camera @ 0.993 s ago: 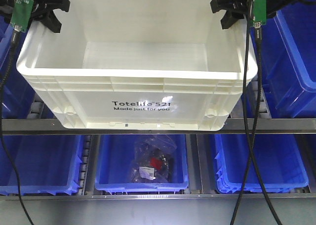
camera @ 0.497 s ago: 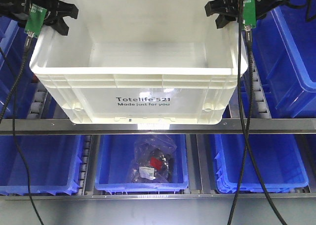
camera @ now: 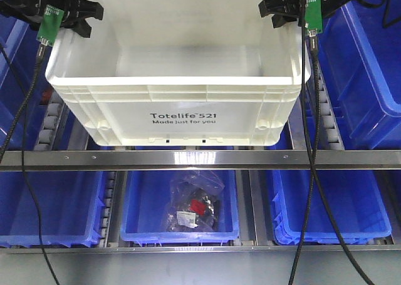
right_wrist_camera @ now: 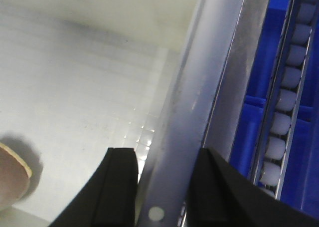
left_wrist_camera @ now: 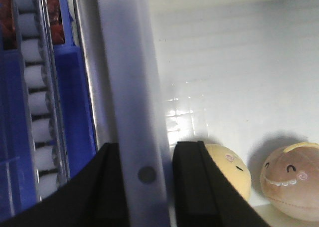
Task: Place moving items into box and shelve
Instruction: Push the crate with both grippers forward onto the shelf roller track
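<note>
The box (camera: 182, 103), a white crate printed "Totelife 521", sits at the upper shelf level between blue bins. My left gripper (camera: 74, 14) is shut on its left wall rim (left_wrist_camera: 130, 102), one finger inside the box and one outside. My right gripper (camera: 283, 8) is shut the same way on the right wall rim (right_wrist_camera: 194, 112). Both moving items lie on the box floor. In the left wrist view, the cream-yellow toy (left_wrist_camera: 230, 168) is just behind the inner finger and the reddish-brown toy (left_wrist_camera: 293, 181) is beside it. The right wrist view shows only an edge of the reddish-brown toy (right_wrist_camera: 11, 181).
Blue bins (camera: 369, 66) flank the box on the upper shelf, with roller tracks (camera: 51, 125) beneath. A metal rail (camera: 200, 159) crosses just below the box's front. On the lower shelf stand more blue bins, and the middle bin (camera: 182, 203) holds a plastic bag of parts.
The box has moved away from the camera and slightly right, deeper over the upper shelf. Both grippers moved with it, still clamped on its side walls.
</note>
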### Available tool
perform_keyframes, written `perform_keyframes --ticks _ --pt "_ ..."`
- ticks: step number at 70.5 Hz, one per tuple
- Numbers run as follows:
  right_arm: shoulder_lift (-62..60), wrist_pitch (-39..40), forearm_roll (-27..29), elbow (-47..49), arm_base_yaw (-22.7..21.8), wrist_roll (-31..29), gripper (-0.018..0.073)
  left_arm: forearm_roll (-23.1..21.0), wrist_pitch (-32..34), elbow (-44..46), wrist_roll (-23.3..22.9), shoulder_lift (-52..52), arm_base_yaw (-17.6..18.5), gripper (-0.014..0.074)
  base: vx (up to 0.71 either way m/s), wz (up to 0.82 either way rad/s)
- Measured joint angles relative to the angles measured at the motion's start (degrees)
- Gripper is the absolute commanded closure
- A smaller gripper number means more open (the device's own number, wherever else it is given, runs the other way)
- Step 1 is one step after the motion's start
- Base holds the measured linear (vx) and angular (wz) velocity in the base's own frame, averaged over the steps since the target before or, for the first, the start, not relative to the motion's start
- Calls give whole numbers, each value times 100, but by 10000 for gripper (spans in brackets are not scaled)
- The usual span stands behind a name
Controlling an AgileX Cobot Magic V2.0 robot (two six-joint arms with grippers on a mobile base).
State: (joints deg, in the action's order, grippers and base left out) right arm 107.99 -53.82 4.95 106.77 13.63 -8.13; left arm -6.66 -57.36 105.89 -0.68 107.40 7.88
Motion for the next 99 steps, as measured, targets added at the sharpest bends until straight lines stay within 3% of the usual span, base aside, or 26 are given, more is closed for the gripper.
perform_keyframes --ticks 60,72,90,99 --pt "448 336 -29 0 -23 -105 538 -8 367 56 17 418 -30 591 0 0" --pt "448 396 -26 0 -23 -233 405 6 418 64 26 436 -35 486 0 0" --pt "448 385 43 0 -5 -319 27 -150 471 64 371 448 -59 222 0 0" --pt "448 399 188 0 44 -331 -110 -293 482 64 447 455 -51 123 0 0"
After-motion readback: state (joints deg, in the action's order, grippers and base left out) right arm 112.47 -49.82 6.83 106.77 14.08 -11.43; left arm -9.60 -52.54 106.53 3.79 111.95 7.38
